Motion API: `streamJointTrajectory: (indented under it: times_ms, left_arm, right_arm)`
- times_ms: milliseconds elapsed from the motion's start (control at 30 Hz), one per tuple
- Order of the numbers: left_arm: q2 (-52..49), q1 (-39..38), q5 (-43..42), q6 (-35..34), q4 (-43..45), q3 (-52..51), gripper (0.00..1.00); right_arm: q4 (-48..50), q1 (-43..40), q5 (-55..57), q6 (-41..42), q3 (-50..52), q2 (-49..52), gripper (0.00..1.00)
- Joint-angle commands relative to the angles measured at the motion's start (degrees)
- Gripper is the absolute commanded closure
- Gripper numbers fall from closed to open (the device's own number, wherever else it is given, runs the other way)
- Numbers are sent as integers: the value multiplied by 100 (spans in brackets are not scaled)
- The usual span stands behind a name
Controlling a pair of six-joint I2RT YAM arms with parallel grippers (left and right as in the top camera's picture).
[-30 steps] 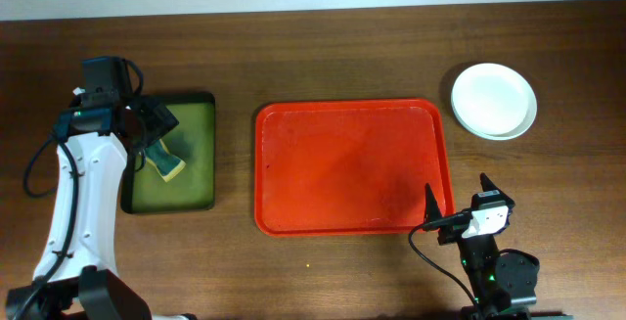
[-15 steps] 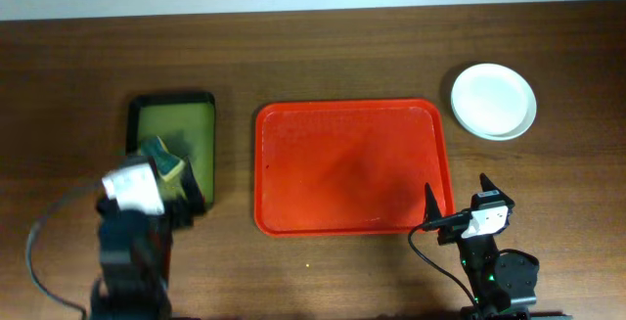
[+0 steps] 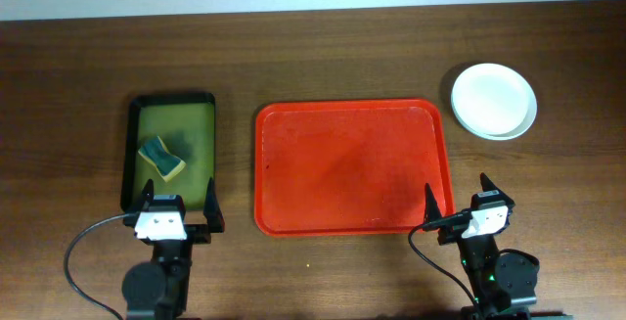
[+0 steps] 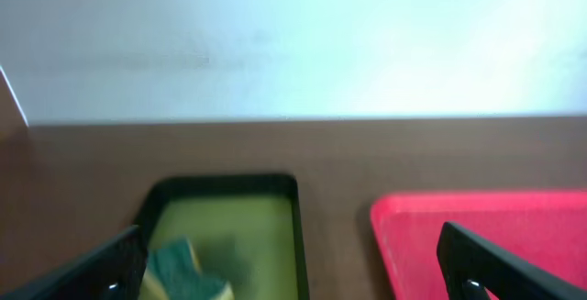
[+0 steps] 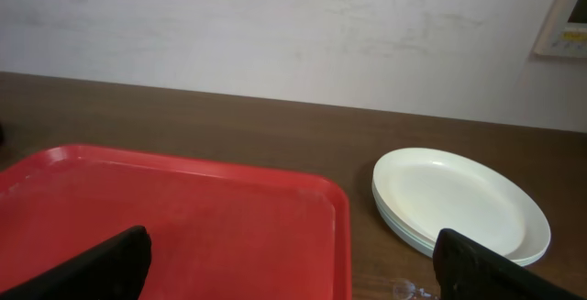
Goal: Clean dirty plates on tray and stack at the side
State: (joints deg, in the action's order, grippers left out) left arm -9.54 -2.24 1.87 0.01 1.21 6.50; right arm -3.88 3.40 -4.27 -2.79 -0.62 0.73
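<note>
The red tray point(image 3: 352, 167) lies in the middle of the table with nothing on it; it also shows in the right wrist view point(image 5: 174, 217) and at the right of the left wrist view point(image 4: 495, 236). The plates point(image 3: 494, 100) sit stacked, white one on top, on the table right of the tray's far corner, and show in the right wrist view point(image 5: 459, 199). My left gripper point(image 3: 177, 205) is open and empty at the table's front edge, just in front of the green tray. My right gripper point(image 3: 456, 200) is open and empty at the front edge by the red tray's near right corner.
A small black-rimmed green tray point(image 3: 171, 152) lies left of the red tray and holds a green-and-yellow sponge point(image 3: 161, 158), blurred in the left wrist view point(image 4: 179, 268). A pale wall runs behind the table.
My left arm has pulled back from over the green tray to the table's front edge, leaving the sponge lying in the green tray. The right arm has not moved.
</note>
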Motion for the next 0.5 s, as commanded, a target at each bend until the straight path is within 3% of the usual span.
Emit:
streamJointTrajectory:
  times_ms: [0,233,467]
  left_arm:
    - [332,-24,-66,85,501,-428,1]
    - [647,-28,-61,70,511,-599,1]
    - [927,-26,-7,70,-608,-599,1]
  right_arm:
    - [-26,39,46,2,31,-33,1]
    - [-26,39,46,2,31,-33,1]
    - [-26,39,46,2,31,-33,1]
